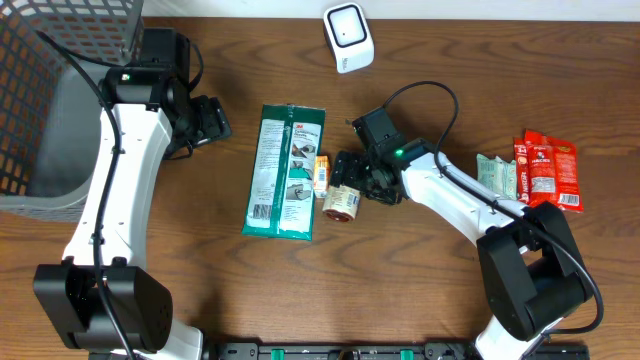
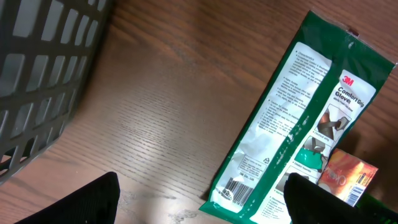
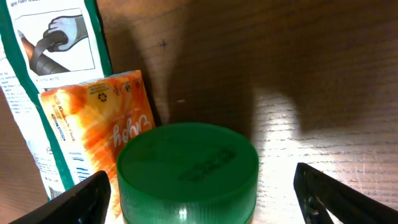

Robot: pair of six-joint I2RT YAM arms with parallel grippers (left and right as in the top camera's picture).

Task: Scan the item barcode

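A green 3M glove package lies flat mid-table, its barcode showing at its near corner in the left wrist view. Beside it are a small orange box and a jar with a green lid. My right gripper is open, and the green lid sits between its fingers without either one touching it. My left gripper is open over bare wood, left of the package, with nothing between its fingers. A white scanner stands at the back.
A dark mesh basket fills the far left. Red snack packs and a pale green packet lie at the right. The orange box leans close to the lid's left.
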